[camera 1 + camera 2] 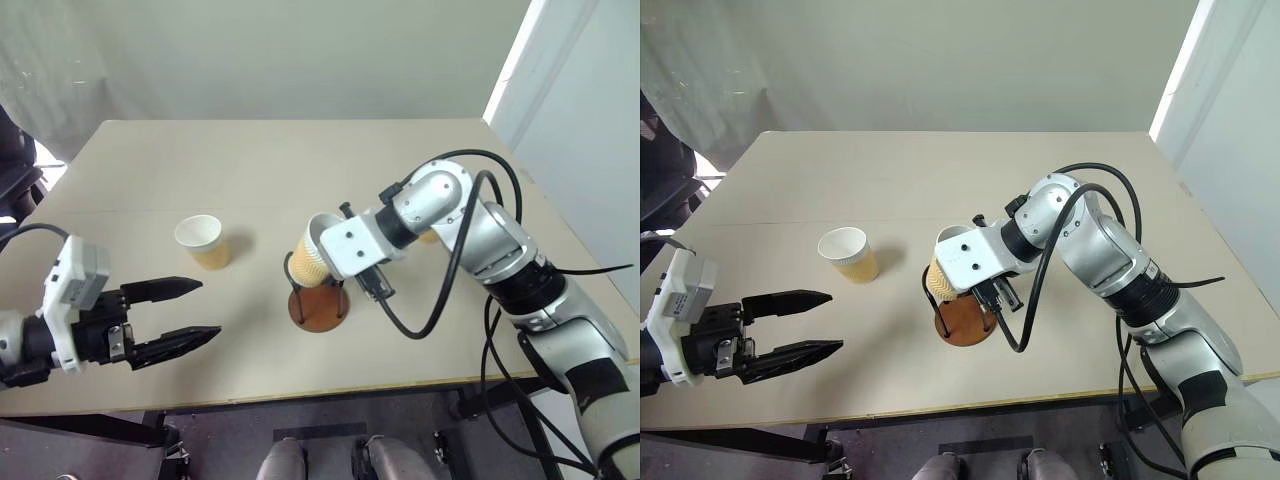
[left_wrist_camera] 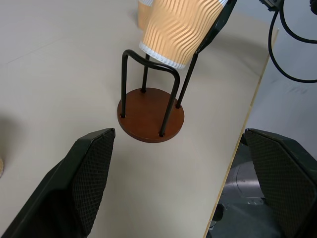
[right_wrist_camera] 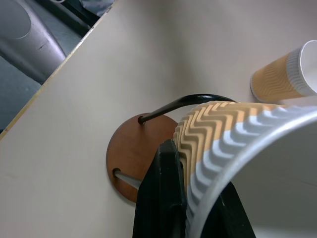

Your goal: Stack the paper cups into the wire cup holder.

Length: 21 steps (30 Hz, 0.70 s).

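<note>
While the right gripper [image 1: 318,262] has its fingers clamped on the rim wall of one paper cup [image 1: 312,262], that cup hangs tilted just over the wire cup holder [image 1: 318,300] on the table [image 1: 300,160]. It looks light and thin, so a hard squeeze could crush it; the stiff rim is the best place to hold. Its wavy wall should not slip much. A second cup [image 1: 204,240] stands upright to the left, well apart. The left gripper [image 1: 178,312] waits with fingers wide apart, holding nothing. A bit of tan shows behind the right arm; it is another cup.
</note>
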Motion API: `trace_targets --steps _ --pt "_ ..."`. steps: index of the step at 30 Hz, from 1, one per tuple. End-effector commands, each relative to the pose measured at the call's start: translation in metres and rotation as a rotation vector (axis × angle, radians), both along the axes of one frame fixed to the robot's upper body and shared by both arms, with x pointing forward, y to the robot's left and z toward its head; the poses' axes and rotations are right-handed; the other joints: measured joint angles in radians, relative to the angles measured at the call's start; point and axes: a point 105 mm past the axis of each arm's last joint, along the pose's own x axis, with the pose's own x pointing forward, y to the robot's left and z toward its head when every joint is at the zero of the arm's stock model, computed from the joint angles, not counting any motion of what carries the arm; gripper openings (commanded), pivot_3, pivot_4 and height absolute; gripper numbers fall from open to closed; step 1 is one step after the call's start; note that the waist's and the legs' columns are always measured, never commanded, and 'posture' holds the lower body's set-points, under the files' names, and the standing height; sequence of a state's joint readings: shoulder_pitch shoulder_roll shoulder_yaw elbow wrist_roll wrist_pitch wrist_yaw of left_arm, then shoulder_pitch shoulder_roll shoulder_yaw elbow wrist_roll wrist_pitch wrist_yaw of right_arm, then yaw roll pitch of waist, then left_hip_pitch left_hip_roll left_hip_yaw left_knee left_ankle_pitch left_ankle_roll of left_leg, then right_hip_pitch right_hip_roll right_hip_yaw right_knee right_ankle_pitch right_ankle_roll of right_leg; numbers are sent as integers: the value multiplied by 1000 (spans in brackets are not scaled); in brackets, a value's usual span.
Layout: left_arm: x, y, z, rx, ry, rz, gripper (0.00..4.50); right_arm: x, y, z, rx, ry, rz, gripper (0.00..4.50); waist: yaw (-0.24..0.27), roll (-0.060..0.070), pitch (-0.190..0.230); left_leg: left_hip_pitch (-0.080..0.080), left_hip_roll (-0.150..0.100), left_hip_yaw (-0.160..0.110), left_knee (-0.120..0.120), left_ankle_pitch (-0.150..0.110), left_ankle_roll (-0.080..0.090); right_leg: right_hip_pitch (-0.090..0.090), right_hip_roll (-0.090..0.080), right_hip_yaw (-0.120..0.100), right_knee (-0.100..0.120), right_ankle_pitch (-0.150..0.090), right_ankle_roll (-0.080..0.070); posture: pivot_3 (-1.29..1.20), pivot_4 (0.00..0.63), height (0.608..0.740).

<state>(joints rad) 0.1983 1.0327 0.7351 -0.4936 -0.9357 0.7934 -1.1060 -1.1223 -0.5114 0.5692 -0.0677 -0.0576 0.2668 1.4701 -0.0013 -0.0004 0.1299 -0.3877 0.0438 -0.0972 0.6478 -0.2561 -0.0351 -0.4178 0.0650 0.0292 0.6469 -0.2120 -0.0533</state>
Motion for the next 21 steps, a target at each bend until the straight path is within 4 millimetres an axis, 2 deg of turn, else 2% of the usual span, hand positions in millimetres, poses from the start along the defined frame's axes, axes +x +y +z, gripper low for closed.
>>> trace_targets --steps 1,3,9,12,15,18,21 --pt "-2 0 10 17 -52 2 4500 -5 4 5 11 -36 30 570 0 0 0 0 0 0 0 0 0 0 0 0 0 0 0 0 150 740" --pt "-2 0 10 16 -52 2 4500 -4 5 6 14 -38 29 1149 0 0 0 0 0 0 0 0 0 0 0 0 0 0 0 0 150 740" --pt "-2 1 10 16 -53 3 4500 -3 7 10 21 -43 28 3282 0 0 0 0 0 0 0 0 0 0 0 0 0 0 0 0 150 740" --pt "-2 1 11 16 -54 3 4500 -1 4 24 46 -54 25 4403 0 0 0 0 0 0 0 0 0 0 0 0 0 0 0 0 150 740" --pt "-2 2 13 18 -58 4 4500 5 -5 49 105 -53 -4 4472 -1 0 0 0 0 0 0 0 0 0 0 0 0 0 -1 0 150 740" --pt "-3 4 14 20 -60 6 4500 29 -31 81 190 -45 -113 4472 3 0 0 -1 0 0 0 0 0 -1 0 0 0 -2 -3 0 150 740" --pt "-3 4 15 21 -61 5 4500 78 -73 88 168 -138 -348 4472 6 0 0 -1 0 0 0 0 0 0 0 0 -1 -4 -8 0 150 740"
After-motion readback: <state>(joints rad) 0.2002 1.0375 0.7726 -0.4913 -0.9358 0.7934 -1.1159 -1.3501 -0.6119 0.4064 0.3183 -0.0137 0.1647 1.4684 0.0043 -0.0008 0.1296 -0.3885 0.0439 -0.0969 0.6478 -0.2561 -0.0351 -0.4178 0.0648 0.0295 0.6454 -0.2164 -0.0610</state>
